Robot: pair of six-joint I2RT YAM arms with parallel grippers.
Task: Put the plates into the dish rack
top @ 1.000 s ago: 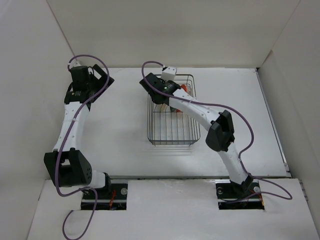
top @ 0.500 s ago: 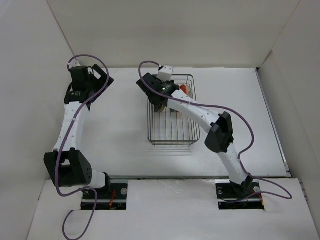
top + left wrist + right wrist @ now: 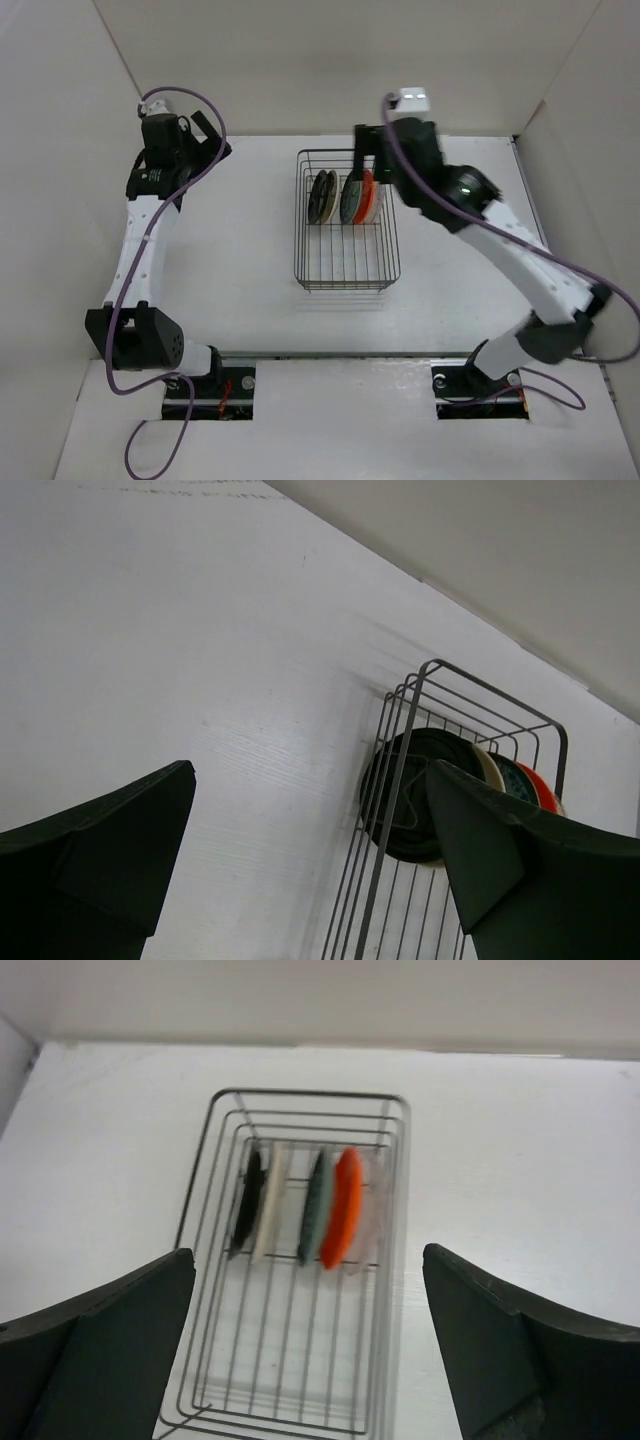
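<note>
While both pairs of jaws stand apart and empty, the left gripper [image 3: 310,770] and right gripper [image 3: 308,1253] hover clear of the dish rack [image 3: 290,1350], whose far end holds the black plate [image 3: 247,1205], cream plate [image 3: 270,1205], teal plate [image 3: 318,1205] and orange plate [image 3: 345,1205] upright, side by side.

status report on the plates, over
Both empty: left tool open, right tool open. In dish rack, upright: black plate, cream plate, teal plate, orange plate. Nothing in the way.

The dish rack [image 3: 305,1091] is dark wire. Left to right in it stand a black plate [image 3: 248,1208], a cream plate [image 3: 270,1200], a teal-green plate [image 3: 317,1210] and a bright orange plate [image 3: 345,1205]. The table [image 3: 520,1210] is plain white.
</note>
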